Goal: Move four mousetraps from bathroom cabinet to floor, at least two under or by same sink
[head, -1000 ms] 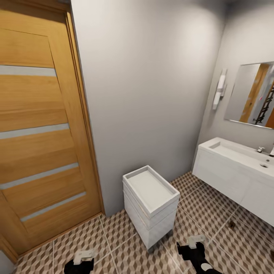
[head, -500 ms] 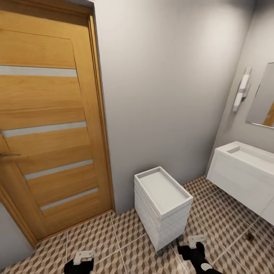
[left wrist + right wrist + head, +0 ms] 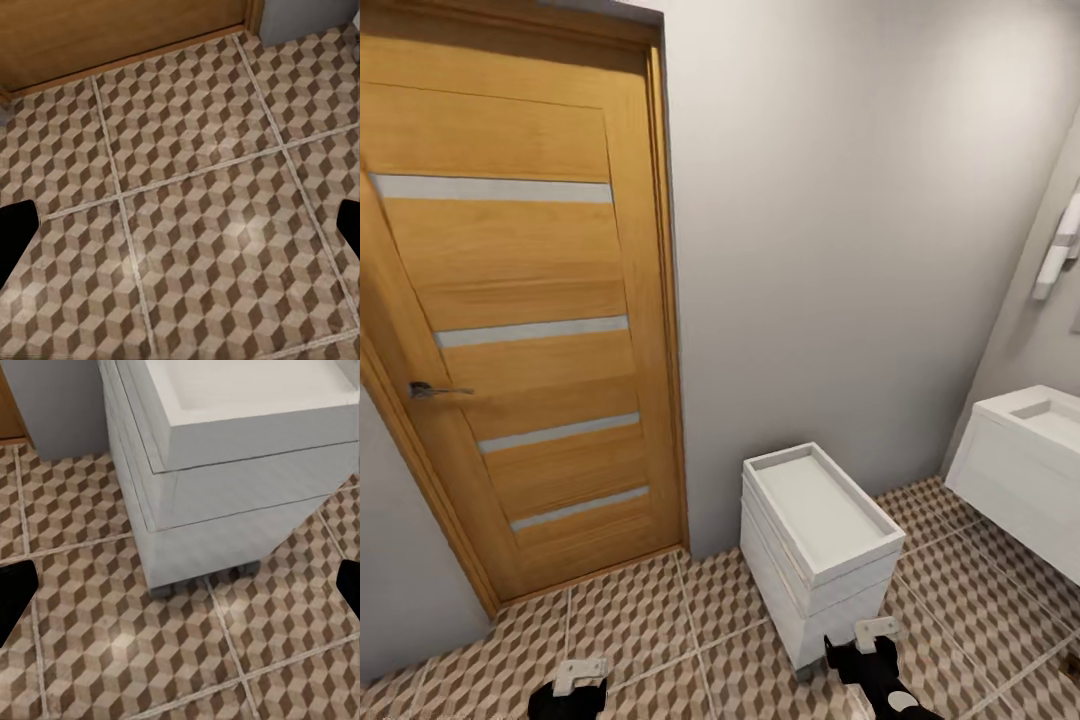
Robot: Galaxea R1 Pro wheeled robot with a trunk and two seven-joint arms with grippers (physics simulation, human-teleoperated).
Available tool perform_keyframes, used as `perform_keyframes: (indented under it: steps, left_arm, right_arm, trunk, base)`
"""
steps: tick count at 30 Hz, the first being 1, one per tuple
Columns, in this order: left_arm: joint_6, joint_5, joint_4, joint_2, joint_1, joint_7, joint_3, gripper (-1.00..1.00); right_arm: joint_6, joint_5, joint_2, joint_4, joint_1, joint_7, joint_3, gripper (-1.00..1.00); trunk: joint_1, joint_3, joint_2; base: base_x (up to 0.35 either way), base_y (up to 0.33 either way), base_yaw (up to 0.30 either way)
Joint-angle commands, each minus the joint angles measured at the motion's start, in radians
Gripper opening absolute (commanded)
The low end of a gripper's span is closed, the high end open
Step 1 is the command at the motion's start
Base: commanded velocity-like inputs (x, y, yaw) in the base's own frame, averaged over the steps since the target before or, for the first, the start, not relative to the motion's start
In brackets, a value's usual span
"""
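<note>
**Two empty grippers over bathroom tile, a trap at the right edge**

Biggest thing going is the grey wall point(image 3: 830, 250) running up the middle, with a wooden door point(image 3: 520, 320) at about 9 o'clock, shut, lever handle point(image 3: 435, 390) on its left side. The bathroom floor point(image 3: 650, 630) is that cube-pattern tile, spread across the whole bottom. At 3 o'clock the sink point(image 3: 1030, 450) pokes in from the edge, white, hung on the wall. Near 5 o'clock sits a small white drawer unit point(image 3: 820, 545) with a tray-like top, standing on the tile. Left gripper point(image 3: 578, 680) at 7 o'clock and right gripper point(image 3: 875, 640) at 5 o'clock: both spread wide, nothing held, tile showing between the fingers in the wrist views.
</note>
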Motion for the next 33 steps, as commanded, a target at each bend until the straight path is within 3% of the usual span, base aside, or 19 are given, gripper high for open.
perform_keyframes:
  steps: [1,33]
  left_arm:
    - [-0.007,0.010,0.004,-0.001,-0.002,0.000,-0.009,1.00]
    - [-0.005,0.010,0.004,-0.002,-0.002,0.000,-0.009,1.00]
  right_arm:
    - [-0.002,0.009,0.000,0.001,-0.001,-0.007,0.004,1.00]
    - [-0.001,0.009,0.000,0.001,0.000,-0.007,0.004,1.00]
  trunk:
    - [0.001,-0.002,-0.002]
    - [0.001,-0.002,-0.002]
  base:
    - [0.000,0.000,0.228]
    - [0.000,0.000,0.221]
